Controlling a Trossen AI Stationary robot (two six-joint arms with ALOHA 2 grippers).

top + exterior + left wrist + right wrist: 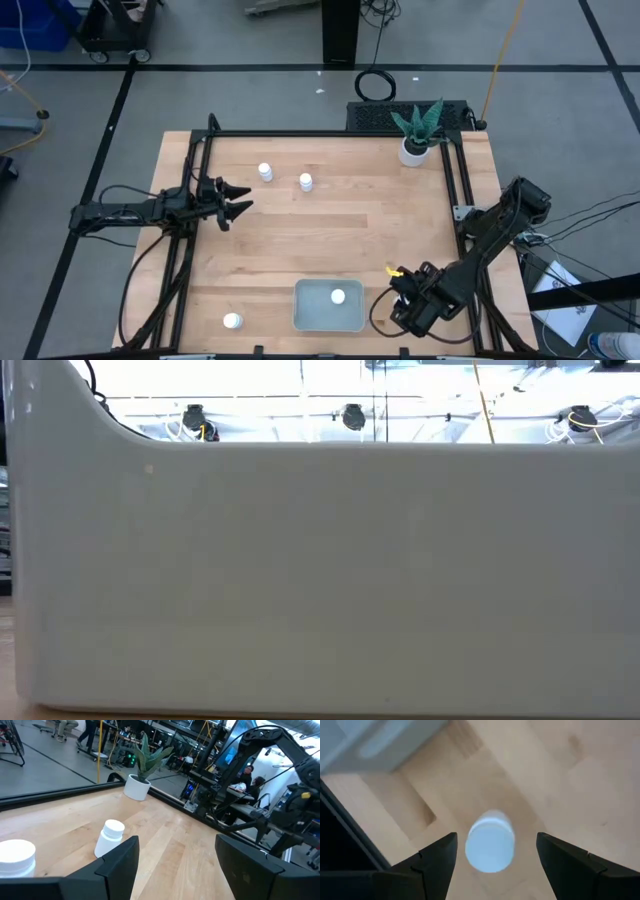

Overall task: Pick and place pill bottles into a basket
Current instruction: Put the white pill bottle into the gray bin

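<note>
Only the right wrist view showed us a pill bottle between the right gripper wide-open fingers (nothing held), beside the basket.

Pale wall of the basket filling nearly the whole low view, bright room beyond its rim.

Grey floor crossed by dark tape lines surrounds the wooden tabletop; a black post stands beyond its far edge.

Wood table: bottles, basket (w/ bottle), plant pot.
</note>
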